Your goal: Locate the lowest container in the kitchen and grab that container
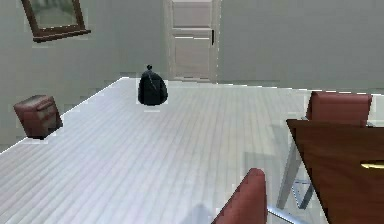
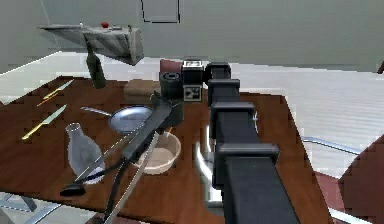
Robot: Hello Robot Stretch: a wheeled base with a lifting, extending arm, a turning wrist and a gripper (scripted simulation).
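Nearest the camera, the arm (image 2: 245, 170) rises as a dark square bar over the bench (image 2: 35, 150), a dark wooden table. Its gripper (image 2: 138, 155) lies above the bench's middle. The gripper's state cannot be read, and whether it holds anything cannot be told, since a pale bowl (image 2: 168, 156) and a grey pan (image 2: 128, 120) lie on the bench at or behind it. The bowl, a low container, sits toward the bench's near edge, just beside the arm. A clear glass bottle (image 2: 82, 148) stands on the bench toward the arm side view's left, and a brown loaf-like block near the bench's far edge. In the forward view, a red-brown chair (image 1: 338, 105) stands against the bench (image 1: 345, 160). Well apart from the bench, a black rounded object (image 1: 152, 88) rests on the pale floor (image 1: 150, 160).
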